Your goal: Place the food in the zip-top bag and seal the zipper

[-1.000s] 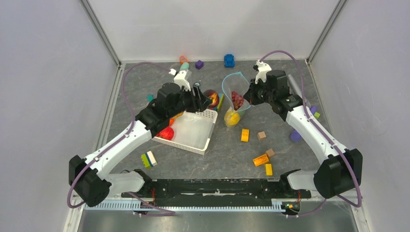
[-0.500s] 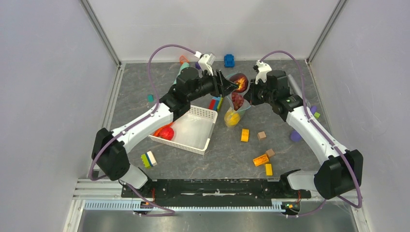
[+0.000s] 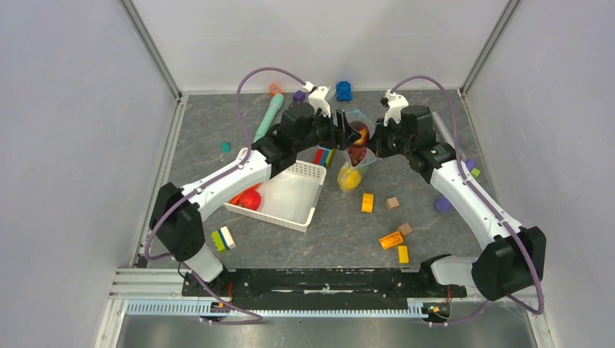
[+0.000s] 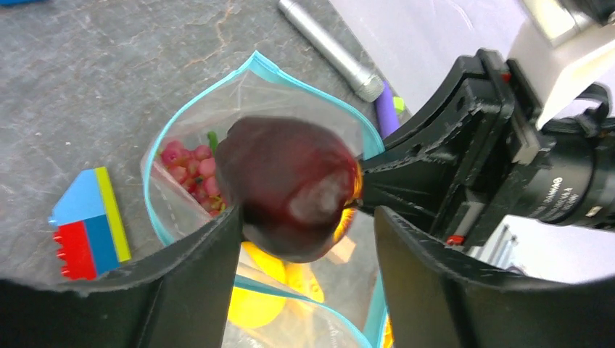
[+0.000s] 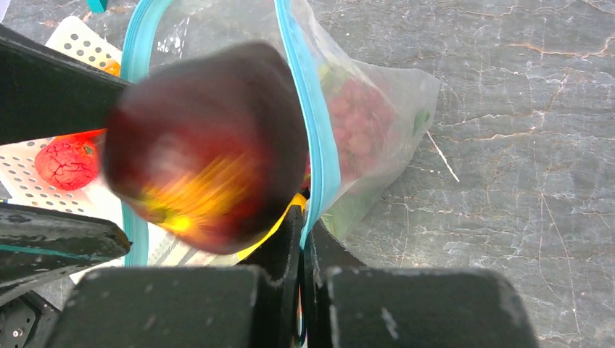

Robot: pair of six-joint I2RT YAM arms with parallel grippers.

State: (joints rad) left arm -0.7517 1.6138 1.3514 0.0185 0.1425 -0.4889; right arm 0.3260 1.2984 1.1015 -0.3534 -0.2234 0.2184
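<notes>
Food item in hand: a dark maroon, rounded plastic toy fruit with a yellow-orange patch (image 4: 290, 188) hangs directly over the bag's open mouth and is not yet inside.
Food already bagged: a cluster of pinkish-red toy grapes (image 4: 190, 170), a green pod (image 4: 212, 139) and a yellow toy fruit (image 4: 254, 304) lie in the bag.
Bag: the clear, floppy zip-top plastic bag (image 5: 377, 138) sits toward the far middle of the table, just right of the basket, with its mouth lifted.
Zipper: the light-blue closure strip (image 5: 308, 109) is spread into an open loop and is unsealed.
Right gripper (image 5: 303, 230): the jaws are closed on the right side of the rim, pinching the strip and holding the mouth up.
Left gripper (image 4: 304, 221): the fingers stand apart on either side of the maroon fruit. One touches it, and a sliver of gap shows at the other. The fruit is being released.
Food outstanding: a red textured toy fruit (image 5: 65, 163) lies at the left edge of the white perforated plastic basket (image 3: 290, 199).
Surroundings: coloured building blocks (image 3: 368, 202) lie scattered on the grey stone-pattern table (image 3: 326, 232).
Risk, entry: the fruit looks nearly as wide as the mouth, so an off-centre drop would probably catch the rim and roll off.
Risk, support: the rim is held at one point only, so a knock could fold the mouth shut.
Risk, sealing: bulky contents near the rim may keep the strip from mating.
</notes>
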